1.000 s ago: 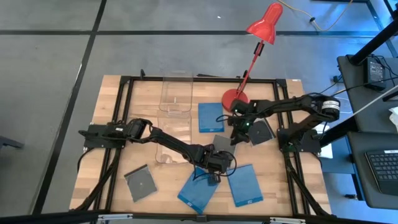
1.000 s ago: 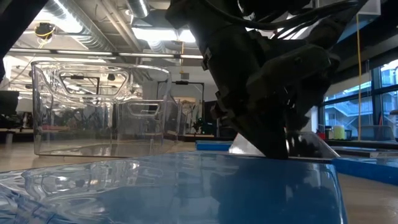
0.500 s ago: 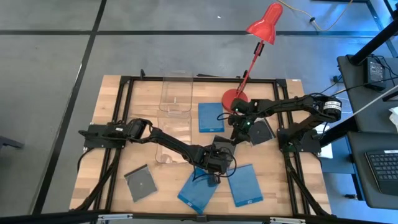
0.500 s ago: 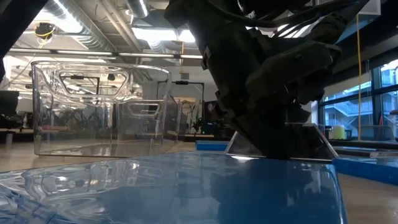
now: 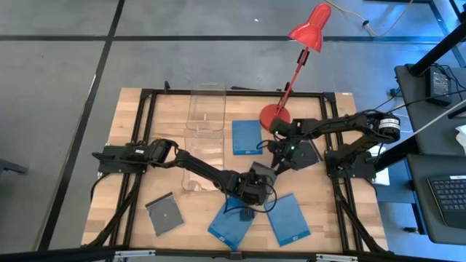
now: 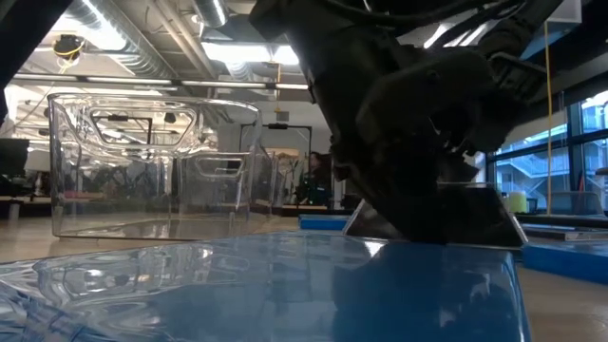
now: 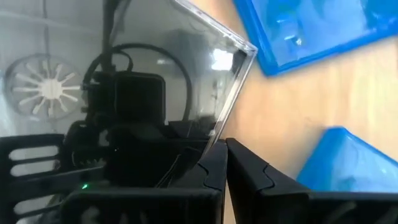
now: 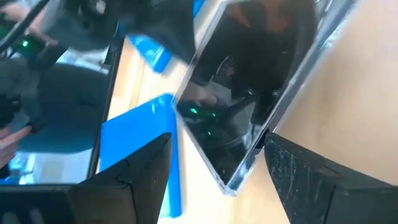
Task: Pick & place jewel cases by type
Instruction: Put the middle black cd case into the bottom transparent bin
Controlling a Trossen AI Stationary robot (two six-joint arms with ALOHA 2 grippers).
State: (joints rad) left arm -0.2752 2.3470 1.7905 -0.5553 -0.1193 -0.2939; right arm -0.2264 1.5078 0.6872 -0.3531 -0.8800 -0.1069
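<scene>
A grey transparent jewel case point(image 5: 261, 173) stands tilted on edge at the table's middle, with my left gripper point(image 5: 254, 183) shut on it. My right gripper point(image 8: 219, 143) is open just beyond the case, its two fingers standing on either side of the case's upper corner. Blue jewel cases lie flat at the near middle point(image 5: 231, 222), the near right point(image 5: 287, 217) and the far middle point(image 5: 247, 136). Two more grey cases lie flat, one at the near left point(image 5: 164, 213) and one at the right point(image 5: 307, 153) under my right arm. My left gripper pinches one edge of the grey case point(image 7: 216, 138) between its two shut fingers, slanting down from the table's left and near side. The case stands steeply tilted above the fingers with its upper corner point(image 7: 251, 50) in the air. In the low view its lower edge point(image 6: 432, 242) seems down at the table. My right gripper: I cannot tell whether a finger point(image 8: 292, 174) touches the case's edge.
Two clear plastic bins stand left of the middle, one at the far side point(image 5: 206, 110) and one nearer point(image 5: 195, 166). A red desk lamp has its base point(image 5: 275, 115) at the far right of the table. The black frame rail point(image 5: 145, 145) runs round the table.
My left gripper has rolled in place and stayed shut. The grey case has tipped up steeper, its upper edge rising while its lower edge stays down. My right gripper has turned a little beside the case and stays open.
</scene>
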